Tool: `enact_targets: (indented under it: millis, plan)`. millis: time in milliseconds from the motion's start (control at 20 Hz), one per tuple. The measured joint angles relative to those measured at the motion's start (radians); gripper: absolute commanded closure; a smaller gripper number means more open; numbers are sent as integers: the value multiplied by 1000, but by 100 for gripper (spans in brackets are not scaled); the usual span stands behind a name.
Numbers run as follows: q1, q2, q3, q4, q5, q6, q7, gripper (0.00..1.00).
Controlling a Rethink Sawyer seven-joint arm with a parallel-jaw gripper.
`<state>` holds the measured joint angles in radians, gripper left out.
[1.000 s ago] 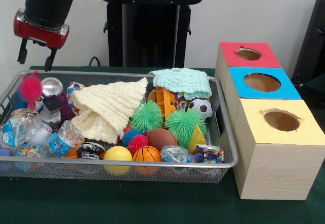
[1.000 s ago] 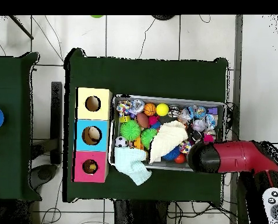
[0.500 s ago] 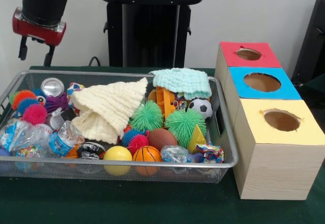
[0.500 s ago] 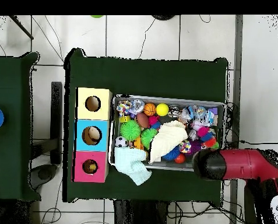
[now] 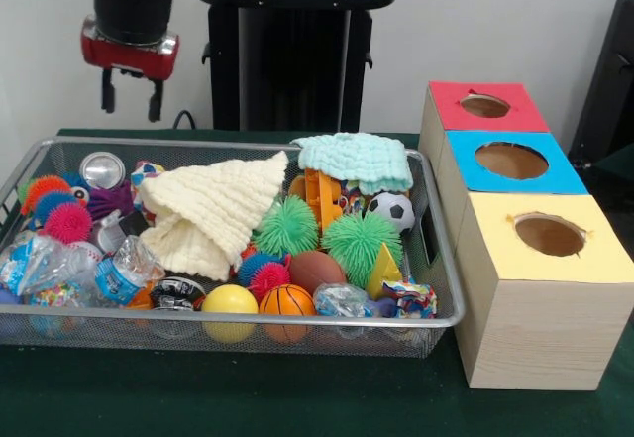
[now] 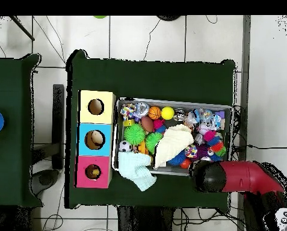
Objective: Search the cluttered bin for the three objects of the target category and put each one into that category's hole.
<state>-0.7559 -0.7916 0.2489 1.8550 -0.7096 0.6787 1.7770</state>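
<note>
- Gripper [image 5: 129,98] hangs high in the upper left of the front view, its two dark fingers spread apart with nothing between them, well above the bin.
- In the overhead view the red arm [image 6: 245,178] reaches in from the lower right of the frame, its black end sitting at the bin's lower right corner, over the rim rather than over the pile.
- So this reads as the search step: empty gripper, no pick committed.
- Straight below it, the wire bin [image 5: 451,288] is crammed. Left end: a silver can [image 5: 101,169], spiky pink and orange balls [image 5: 67,223], and crinkly plastic bottles [image 5: 124,272].
- Centre of the bin: a cream knitted cloth [image 5: 213,209] lies draped over whatever is under it; a mint cloth [image 5: 357,159] hangs on the far rim.
- Front of the bin: yellow ball [image 5: 229,301], small basketball [image 5: 286,301], brown football [image 5: 317,270], two green spiky balls [image 5: 362,240], and a soccer ball [image 5: 392,210] toward the right.
- At the right of the frame, the three boxes stand just beside the bin: red hole [image 5: 485,106], blue hole [image 5: 512,161], yellow hole [image 5: 550,235].
- The target category isn't shown, so I can't name the pick.
- My call for the next move: choose one exposed piece, come down with fingers wide, and keep clear of the cloth, which could snag.
</note>
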Motion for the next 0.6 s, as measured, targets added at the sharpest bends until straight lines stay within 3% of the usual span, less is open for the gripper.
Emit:
enact_targets:
  millis: [350,600]
  plan:
    - [34,-34,36,118,90,-28,0,0]
    - [103,-49,38,201,134,-99,0,0]
